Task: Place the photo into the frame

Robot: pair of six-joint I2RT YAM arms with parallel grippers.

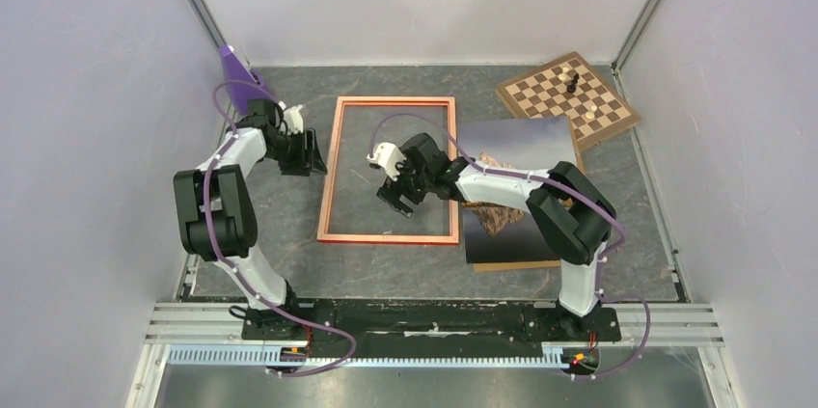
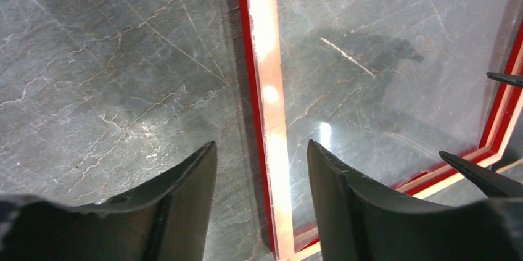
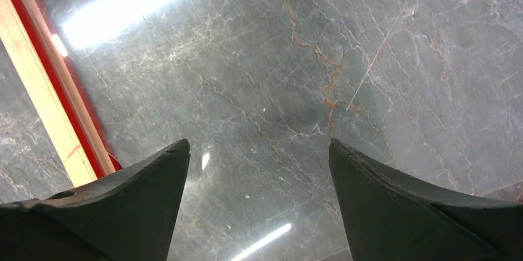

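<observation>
Black fingers of the left tool [image 2: 261,153] are held apart astride the left rail of the frame [image 1: 386,237], seen at picture centre. The right tool [image 3: 259,150] is spread wide over the frame's middle. The photo [image 1: 511,143] is laid right of centre, just beside the frame, on the table [image 1: 289,268].

1. My gripper [image 2: 260,147] has its fingers spread, nothing clamped between them.
2. The frame [image 2: 265,39] runs its pale, red-edged side rail beneath that gap.
3. Grey veined table [image 2: 111,76] lies left of the rail.
</observation>
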